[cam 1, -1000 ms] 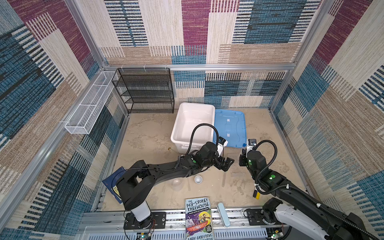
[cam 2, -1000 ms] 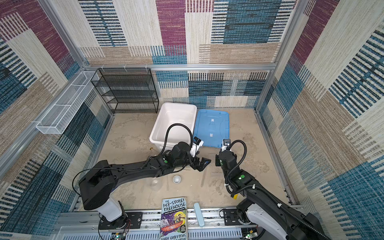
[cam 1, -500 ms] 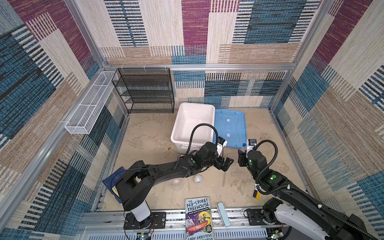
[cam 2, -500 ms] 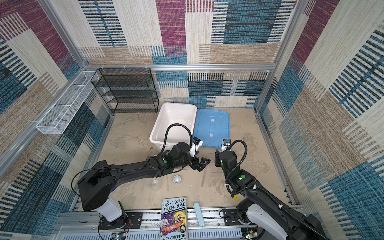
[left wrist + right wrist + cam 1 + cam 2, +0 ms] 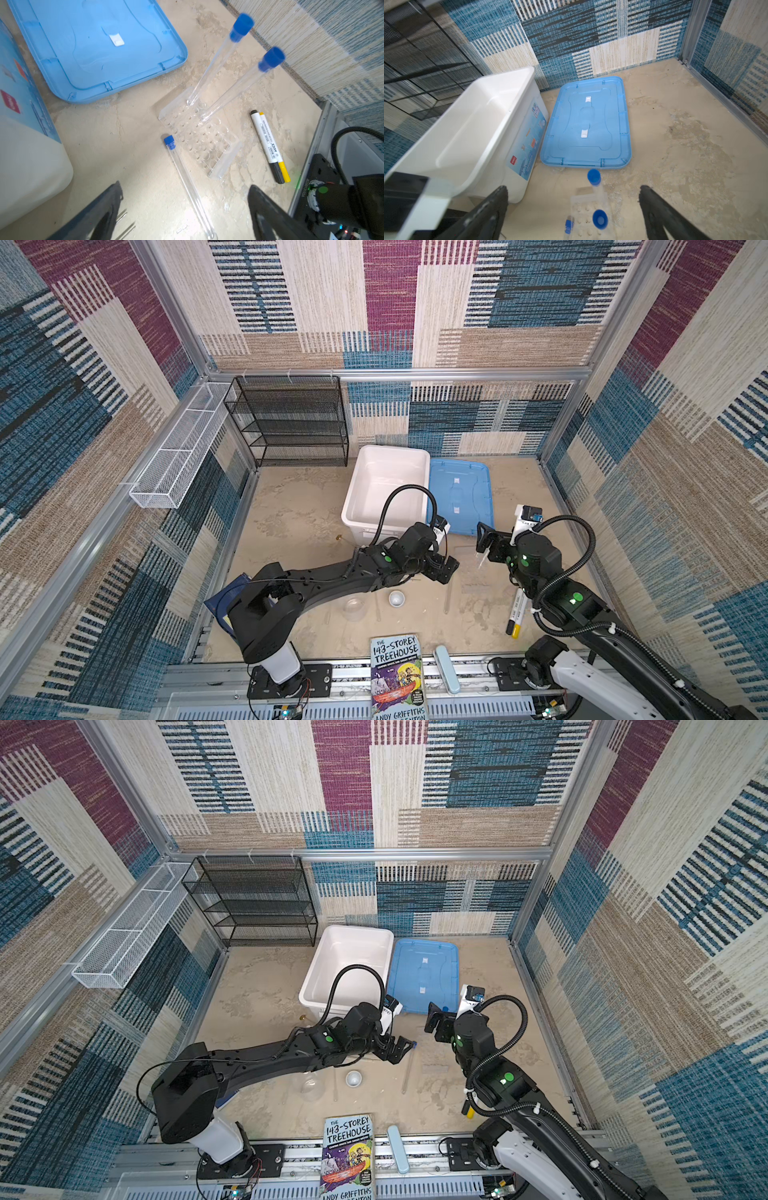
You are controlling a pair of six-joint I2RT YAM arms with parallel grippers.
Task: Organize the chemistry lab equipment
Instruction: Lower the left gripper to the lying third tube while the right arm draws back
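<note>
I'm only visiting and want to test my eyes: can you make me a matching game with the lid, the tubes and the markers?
Things:
1. lid
2. loose tube
3. upright tubes
4. markers

Places or colours:
A. standing in the rack
B. flat on the floor beside the bin
C. lying on the floor beside the rack
D. black and yellow ends

Pairs: 1-B, 2-C, 3-A, 4-D

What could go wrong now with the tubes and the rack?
The two standing tubes rise high above the shallow clear rack; the open right gripper near them could knock them over. The lying tube is round and may roll when the open left gripper closes on it.
</note>
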